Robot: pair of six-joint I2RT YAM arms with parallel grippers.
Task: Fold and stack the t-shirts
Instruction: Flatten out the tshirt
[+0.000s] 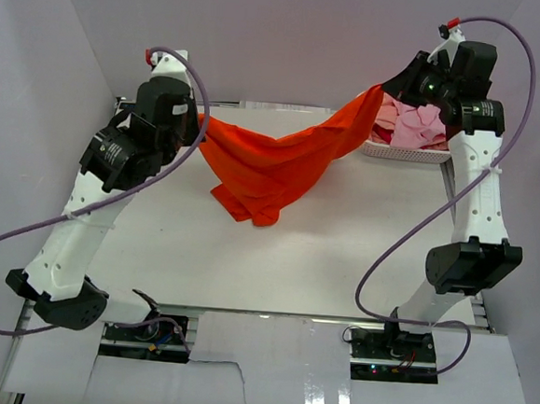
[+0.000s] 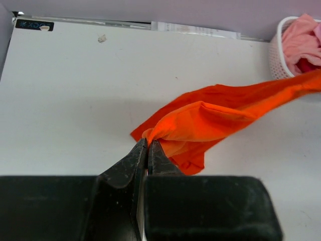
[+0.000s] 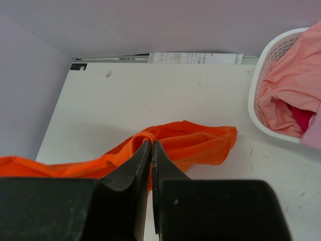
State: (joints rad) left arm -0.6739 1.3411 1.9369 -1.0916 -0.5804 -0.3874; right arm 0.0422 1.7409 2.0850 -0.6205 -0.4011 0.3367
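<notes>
You hold the orange shirt point(image 1: 273, 165) slung across the middle of the top view. The left gripper point(image 2: 148, 146) is pinched shut on its centre-left end and the right gripper point(image 3: 151, 146) on its upper-right end, beside the basket point(image 1: 400, 154). Its long axis runs left to right, sagging between them towards the table point(image 1: 341, 254), so neither arm is nearer.

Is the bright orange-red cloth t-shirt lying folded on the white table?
No, the bright orange-red cloth t-shirt hangs unfolded, strung between the left arm and the right arm, middle sagging.

A white perforated basket point(image 1: 405, 155) sits far right on the white table point(image 1: 322, 253).
</notes>
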